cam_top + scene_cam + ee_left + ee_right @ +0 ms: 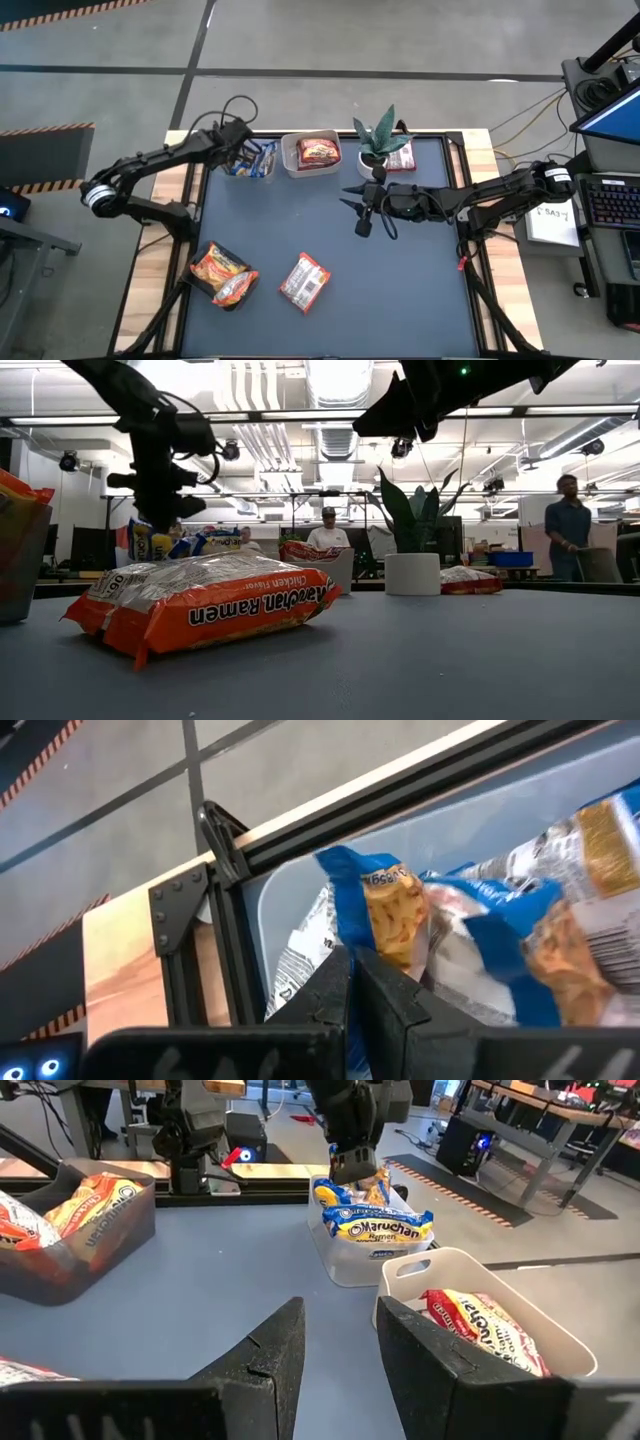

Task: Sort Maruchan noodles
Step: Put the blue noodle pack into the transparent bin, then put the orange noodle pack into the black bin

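While the left end effector (243,148) hangs over the clear tub (262,172) at the far left of the worktop (400,290), its fingers are seen pressed together with nothing between them, directly above the blue-yellow packets (372,1220) stacked inside. Listed next, left to right: an orange-yellow packet (216,265) standing in a dark tub (196,281) at the near left, a second packet (235,289) overlapping it; one loose orange-and-white packet (304,281) lying flat just right of these, its long axis running diagonally from near-left to far-right; a pale tub (296,166) holding a red packet (318,151) at the far centre; a potted plant (380,140); a further red packet (401,157) touching the pot's right side. The right end effector (362,207) is held mid-worktop, fingers apart and empty, pointing left. The loose packet is judged the likely next item; it lies nearward and slightly left of the right end effector, which is the nearer of the two, and a grasp across the short axis would be called for.
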Robot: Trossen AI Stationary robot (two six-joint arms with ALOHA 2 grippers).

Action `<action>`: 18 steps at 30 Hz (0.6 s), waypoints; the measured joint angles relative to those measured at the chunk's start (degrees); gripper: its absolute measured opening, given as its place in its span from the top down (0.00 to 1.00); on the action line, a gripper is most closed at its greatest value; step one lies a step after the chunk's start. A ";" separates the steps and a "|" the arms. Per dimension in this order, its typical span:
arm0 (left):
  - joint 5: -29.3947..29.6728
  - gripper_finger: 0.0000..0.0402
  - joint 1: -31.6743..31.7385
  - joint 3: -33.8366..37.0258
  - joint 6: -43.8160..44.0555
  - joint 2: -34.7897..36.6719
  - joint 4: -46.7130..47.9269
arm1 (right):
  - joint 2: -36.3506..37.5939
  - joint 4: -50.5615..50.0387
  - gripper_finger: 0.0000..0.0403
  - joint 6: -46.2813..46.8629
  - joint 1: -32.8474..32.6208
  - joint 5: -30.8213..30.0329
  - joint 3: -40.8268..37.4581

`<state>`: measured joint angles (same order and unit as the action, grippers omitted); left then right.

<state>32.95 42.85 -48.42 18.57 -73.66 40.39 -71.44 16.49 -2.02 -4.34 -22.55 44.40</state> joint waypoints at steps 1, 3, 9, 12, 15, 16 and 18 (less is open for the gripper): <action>0.05 1.00 0.02 0.29 0.00 0.00 -0.05 | 0.00 0.00 0.71 0.08 0.00 0.00 0.01; 0.11 1.00 -0.11 0.35 -0.01 0.07 -0.25 | 0.00 0.00 0.71 0.15 0.00 0.00 0.00; 0.11 1.00 -2.01 -0.75 -1.03 2.10 -0.81 | 0.00 0.00 0.71 2.86 0.00 0.00 0.01; 0.13 1.00 -4.29 -1.60 -0.91 4.21 -1.10 | -0.42 0.16 0.71 5.40 0.00 0.00 0.02; 0.09 1.00 -8.57 -1.59 -0.11 6.95 -2.00 | -1.96 0.29 0.71 7.29 0.00 0.02 0.00; 0.11 1.00 -10.45 -1.45 0.06 8.05 -2.96 | -2.94 0.89 0.71 8.10 0.00 0.03 0.04; 0.05 1.00 -14.56 -1.25 0.19 9.85 -3.54 | -5.01 1.65 0.71 9.06 0.00 0.15 0.15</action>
<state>33.00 28.30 -49.67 18.76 -63.81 36.84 -76.45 18.14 7.04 -4.34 -22.39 44.56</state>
